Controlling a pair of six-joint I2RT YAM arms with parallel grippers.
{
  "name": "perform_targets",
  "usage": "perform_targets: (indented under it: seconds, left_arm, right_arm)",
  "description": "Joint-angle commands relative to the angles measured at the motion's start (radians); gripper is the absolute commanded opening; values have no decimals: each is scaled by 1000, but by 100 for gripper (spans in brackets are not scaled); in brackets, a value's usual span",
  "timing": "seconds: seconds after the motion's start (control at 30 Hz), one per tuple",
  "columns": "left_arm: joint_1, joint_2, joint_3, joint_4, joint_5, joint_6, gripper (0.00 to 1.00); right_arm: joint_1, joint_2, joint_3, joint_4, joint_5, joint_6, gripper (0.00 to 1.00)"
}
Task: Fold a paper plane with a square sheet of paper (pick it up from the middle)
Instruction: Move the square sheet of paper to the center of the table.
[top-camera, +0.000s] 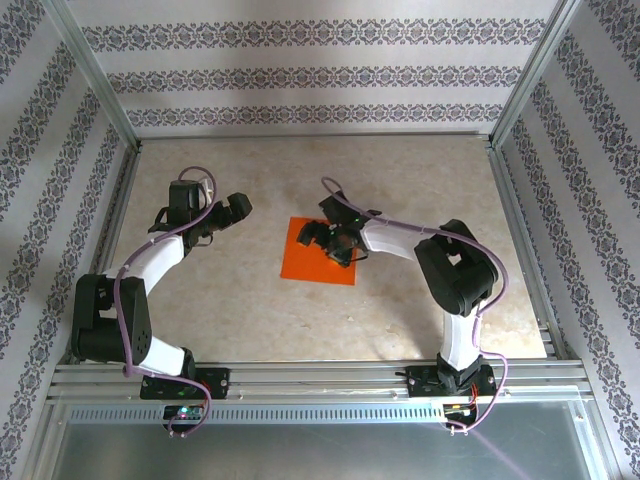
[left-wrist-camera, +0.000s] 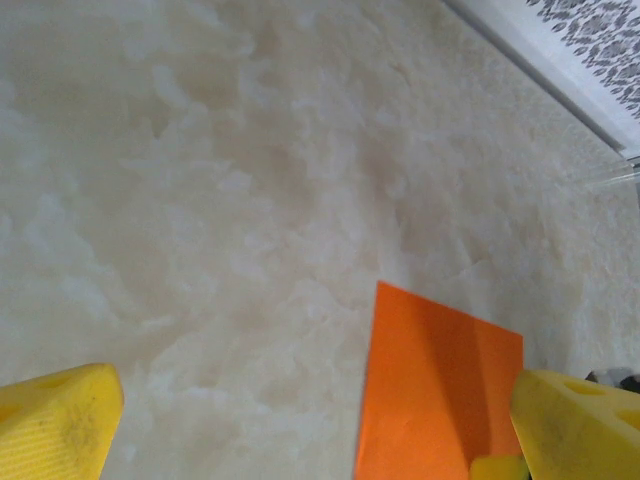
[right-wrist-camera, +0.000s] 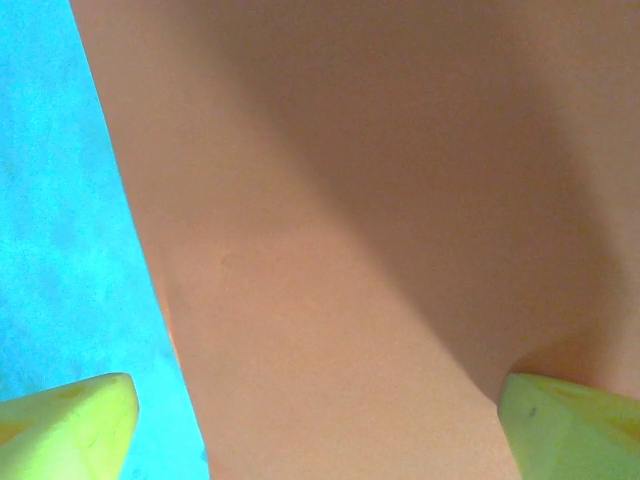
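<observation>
Starting at the bottom of the top view, two arms rise from their bases: the left arm (top-camera: 130, 300) and the right arm (top-camera: 455, 270). Farther up, at mid-frame, the one square sheet of paper (top-camera: 305, 262) lies flat and uncreased on the table (top-camera: 420, 180), its edges nearly square to the frame. Being square, it has no long axis to line up on.

The right gripper (top-camera: 335, 243) hangs over the sheet's upper right part, jaws spread wide and empty. In the right wrist view its fingertips (right-wrist-camera: 70, 425) sit in the lower corners with paper across most of the span between them. Whether they touch it I cannot tell. The sheet lies straight beneath this gripper, so the right arm is clearly the nearer. I judge the pick needs a short descent and a slight shift toward the sheet's middle.

Farther up and left, the left gripper (top-camera: 228, 212) is equally wide and stands apart from the sheet's left edge.

Count: one sheet, two grippers, neither holding anything.
</observation>
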Motion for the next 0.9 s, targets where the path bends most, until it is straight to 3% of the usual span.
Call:
perform_targets:
  seconds: [0.0,0.13,0.27,0.57,0.67,0.87]
  left_arm:
    - [8,0,33,-83,21,-4,100]
    - [-4,-9,49,-143,9,-20,100]
    - [-67,5,107,-268,-39,-24,100]
    - [-398,188,359,-646,-358,-17,100]
    - [-492,267,439,-712,-388,-63,100]
    - [-616,453,617,-814,-416,-107,99]
  right_arm:
    - [25,-7,-25,11,-88,119,94]
    - [8,-79,11,43,-83,78,93]
    - [-37,-214,-16,6,47,-49,96]
    - [-265,-387,-206,-63,215,-285,98]
    - [-308,-416,-236,-83,274,-350,98]
    - [-374,-413,-272,-69,273,-391,98]
